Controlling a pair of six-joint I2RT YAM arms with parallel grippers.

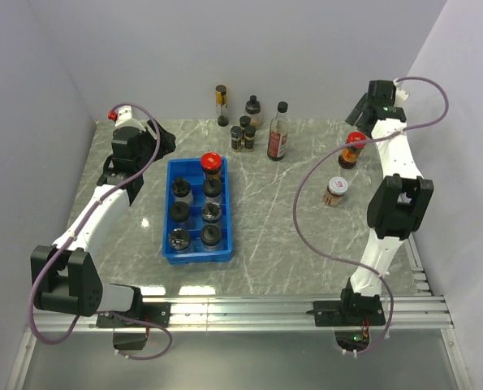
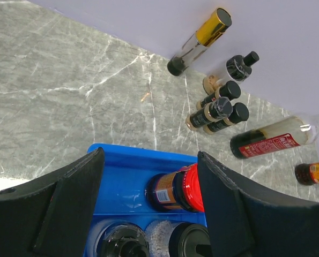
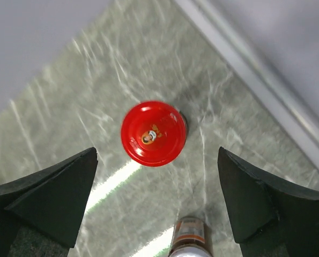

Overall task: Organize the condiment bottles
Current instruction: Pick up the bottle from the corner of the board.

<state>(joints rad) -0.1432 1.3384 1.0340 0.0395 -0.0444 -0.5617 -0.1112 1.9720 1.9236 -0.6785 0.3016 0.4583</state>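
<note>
The left tool [image 2: 149, 156] hangs over the far end of the tray [image 1: 170, 244], fingers apart, gripping nothing. The tray sits left of centre on the surface [image 1: 265, 219] and holds six black-capped jars [image 1: 178, 211], plus a red-capped jar [image 1: 211, 161] in its far right compartment. Along the back edge stand a tube [image 1: 222, 104], small jars [image 1: 243, 136] and a sauce bottle [image 1: 278, 134]. Near the right edge stand a red-capped bottle [image 3: 154, 133] and a light-capped jar [image 1: 336, 191]. The right tool [image 3: 157, 153] hovers above the red-capped bottle, fingers wide apart and clear of it.

Fifteen condiment bottles [image 1: 278, 130] and one blue tray [image 1: 196, 257].
</note>
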